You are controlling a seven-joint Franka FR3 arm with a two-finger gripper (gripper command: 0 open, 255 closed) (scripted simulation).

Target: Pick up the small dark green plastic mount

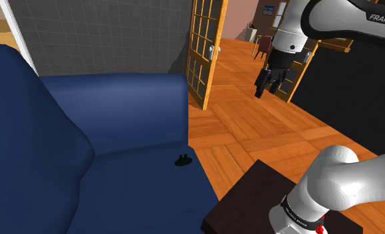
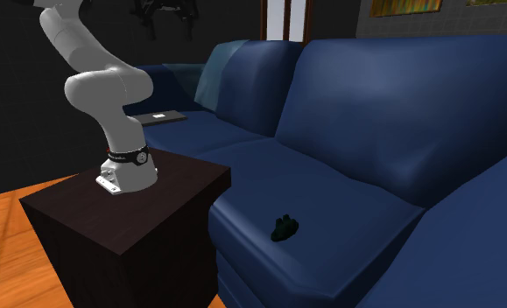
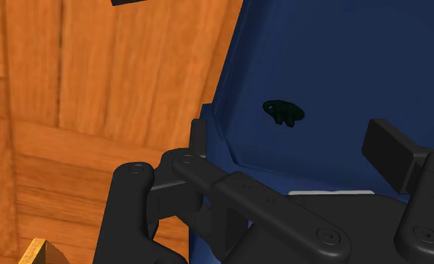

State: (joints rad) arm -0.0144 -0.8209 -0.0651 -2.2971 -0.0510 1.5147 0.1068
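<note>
High over the wooden floor (image 1: 251, 133), in the shoulder view's upper right, the gripper (image 1: 262, 88) is hanging with its fingers pointing down. In the wrist view I am seeing the gripper (image 3: 290, 133) with its two fingers standing well apart, wide open, gripping nothing and touching nothing. The arm (image 1: 330, 20) is rising from the dark stand (image 2: 111, 227), bending at the elbow and reaching out level before the hand drops downward.

The mount (image 1: 183, 160) is lying on the seat of the blue sofa (image 1: 118, 119), close to the seat's front edge on the side nearest the stand, well apart from the gripper. From the wrist camera the mount (image 3: 283, 112) is showing beyond the fingers, roughly in line with the gap between them. Its long axis is running more or less along the seat's front edge in the second exterior view (image 2: 285, 227). It is so small and dark that I cannot say for sure which end is facing which way.
</note>
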